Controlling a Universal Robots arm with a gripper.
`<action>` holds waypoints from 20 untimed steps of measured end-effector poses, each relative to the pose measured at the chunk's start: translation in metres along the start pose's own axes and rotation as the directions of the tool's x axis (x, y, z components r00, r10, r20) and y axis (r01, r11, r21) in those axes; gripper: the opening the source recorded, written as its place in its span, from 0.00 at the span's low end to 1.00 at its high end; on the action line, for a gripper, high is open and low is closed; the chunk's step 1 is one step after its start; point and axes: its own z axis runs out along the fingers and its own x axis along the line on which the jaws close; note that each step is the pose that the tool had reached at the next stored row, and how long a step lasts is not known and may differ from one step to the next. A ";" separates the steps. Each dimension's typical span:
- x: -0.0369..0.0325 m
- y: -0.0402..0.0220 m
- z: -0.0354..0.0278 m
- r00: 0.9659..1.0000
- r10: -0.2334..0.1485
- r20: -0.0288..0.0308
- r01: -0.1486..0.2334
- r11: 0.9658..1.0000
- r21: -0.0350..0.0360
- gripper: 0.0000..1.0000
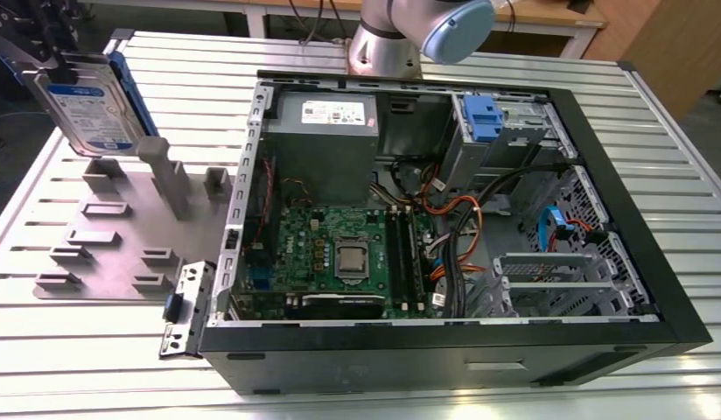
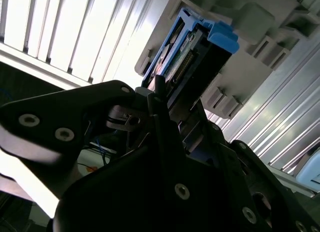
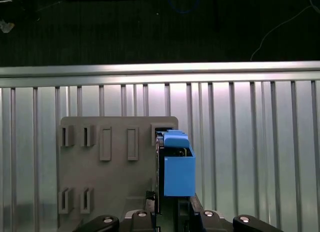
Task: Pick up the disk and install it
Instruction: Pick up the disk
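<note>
The black gripper (image 1: 48, 54) looks clenched on the edges of the flat silver disk (image 1: 94, 109) in its blue plastic frame, which is probably rigid, weighty and shock-sensitive.

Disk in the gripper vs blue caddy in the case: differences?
The disk stands on edge outside the case, held by the gripper above the grey fixture plate; the blue caddy sits in the case's bay. The disk shows a labelled silver face; the caddy shows its blue handle. Both have blue plastic.
</note>
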 end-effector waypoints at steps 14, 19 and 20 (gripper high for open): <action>-0.0007 0.0003 -0.0181 1.000 0.000 0.000 0.000 1.000 0.000 0.35; -0.0011 0.0004 -0.0273 1.000 0.000 0.000 0.000 1.000 0.000 0.35; -0.0012 0.0004 -0.0294 1.000 0.000 0.000 0.000 1.000 0.000 0.35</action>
